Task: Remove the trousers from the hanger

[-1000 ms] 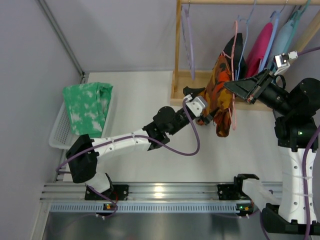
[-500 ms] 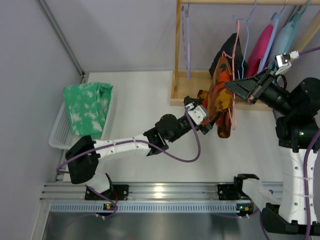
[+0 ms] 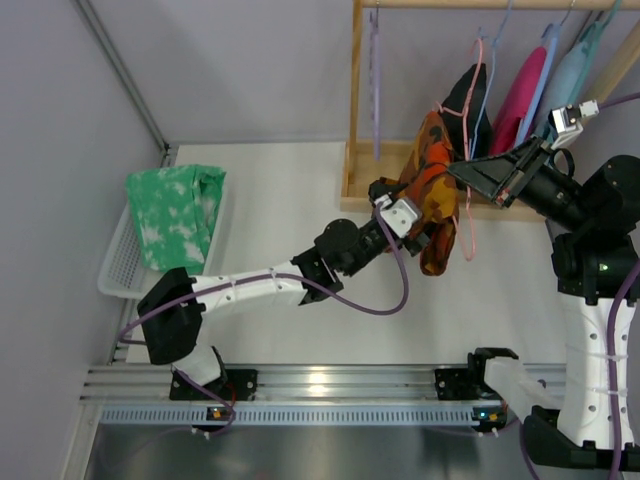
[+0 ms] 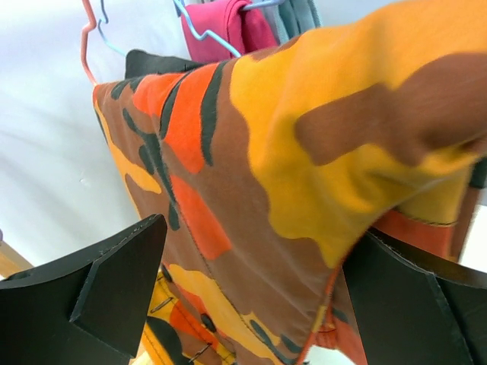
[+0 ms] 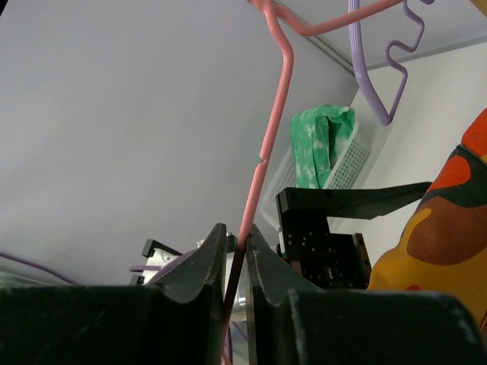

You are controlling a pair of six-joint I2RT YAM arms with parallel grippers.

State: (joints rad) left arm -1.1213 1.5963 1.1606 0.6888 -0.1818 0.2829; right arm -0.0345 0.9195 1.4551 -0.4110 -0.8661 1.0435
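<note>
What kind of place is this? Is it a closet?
Probably a robot lab dressed up as a laundry corner: a wooden rack of clothes on hangers, a basket holding green cloth, and two robot arms.

The rack [image 3: 356, 100] stands at the table's [image 3: 280, 190] far right, the basket [image 3: 112, 268] at its left edge with a cloth [image 3: 175, 225] in it. The trousers [image 3: 432, 190] hang on a hanger [image 5: 265, 152] under the rack, more garments [image 3: 525, 90] to their right. The left gripper [image 3: 398, 210] sits just left of the trousers, which lie between its spread fingers; the right gripper [image 3: 462, 172], on their right, pinches the hanger's wire
</note>
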